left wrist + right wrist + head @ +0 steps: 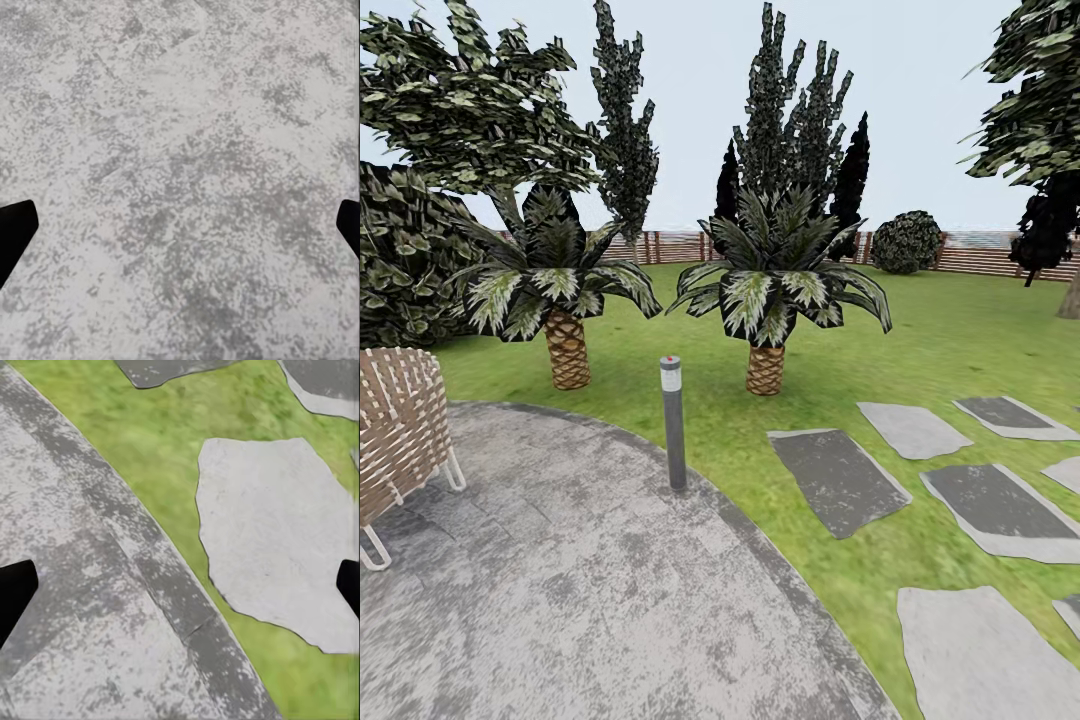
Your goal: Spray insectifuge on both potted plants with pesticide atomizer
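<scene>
Patio (590, 600); lawn (960, 350) w/ palms (775, 290); claws apart

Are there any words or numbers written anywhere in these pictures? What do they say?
None can be read. The grey bollard light at the edge of the paved patio carries no lettering, the woven chair has no label, and the stepping stones and wooden fence are bare of writing.
</scene>
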You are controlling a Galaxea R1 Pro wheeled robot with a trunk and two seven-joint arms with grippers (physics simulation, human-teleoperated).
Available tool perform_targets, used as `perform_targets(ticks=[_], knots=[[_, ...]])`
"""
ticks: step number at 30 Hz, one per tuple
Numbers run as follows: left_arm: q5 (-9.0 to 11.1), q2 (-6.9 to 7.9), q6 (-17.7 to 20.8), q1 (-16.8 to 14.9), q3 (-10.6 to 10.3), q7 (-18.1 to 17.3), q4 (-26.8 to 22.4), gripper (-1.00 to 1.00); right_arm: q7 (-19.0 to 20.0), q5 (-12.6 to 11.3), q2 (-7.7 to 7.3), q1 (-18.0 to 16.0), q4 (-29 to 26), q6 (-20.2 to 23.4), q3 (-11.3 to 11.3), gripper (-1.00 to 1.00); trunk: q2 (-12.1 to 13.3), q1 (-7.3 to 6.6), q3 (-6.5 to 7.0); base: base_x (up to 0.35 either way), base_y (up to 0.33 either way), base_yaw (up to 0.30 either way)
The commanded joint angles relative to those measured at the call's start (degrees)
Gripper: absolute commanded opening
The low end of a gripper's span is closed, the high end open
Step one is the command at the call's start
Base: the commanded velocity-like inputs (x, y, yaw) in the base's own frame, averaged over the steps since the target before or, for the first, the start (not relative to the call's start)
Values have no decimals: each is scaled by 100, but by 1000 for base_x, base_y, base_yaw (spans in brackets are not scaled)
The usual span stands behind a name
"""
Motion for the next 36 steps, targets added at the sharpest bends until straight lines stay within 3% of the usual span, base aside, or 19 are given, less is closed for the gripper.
perform_targets(ticks=[1,7,9,13,16,19,23,27,30,36], knots=[[6,1,-20,-96,-1,-1,-2,100,-22,-4,-29,-8,-5,-19,-1,100,-3,0,-7,0,0,0],[9,52,-190,-207,22,-43,177,100,-20,8,-6,-17,72,-30,43,100,-3,0,-7,0,0,0],[3,61,-478,-178,24,-23,330,100,-19,13,54,-17,85,-41,53,100,-3,0,-7,0,0,0],[14,130,-1423,-151,120,18,792,100,-18,11,179,-17,13,-91,64,100,-3,0,-7,0,0,0],[20,161,-1680,-151,269,24,959,100,-18,28,348,-17,-26,-199,64,100,-3,0,-5,0,0,-24],[15,166,-1766,-152,380,20,967,100,-18,41,394,-17,-22,-245,68,100,-3,0,6,0,0,-167],[-37,102,-1777,-152,364,-9,946,100,-18,42,285,-17,-14,-253,48,100,-3,0,17,0,0,-264],[-19,155,-1786,-156,393,13,933,100,-23,42,220,-17,15,-257,34,100,-3,0,19,0,0,-294],[-26,134,-1784,-160,388,16,873,100,-26,30,92,-17,116,-257,13,100,-3,0,20,0,0,-299],[-46,140,-1787,-161,356,13,845,100,-27,19,55,-17,154,-257,14,100,-3,0,20,0,0,-300]])
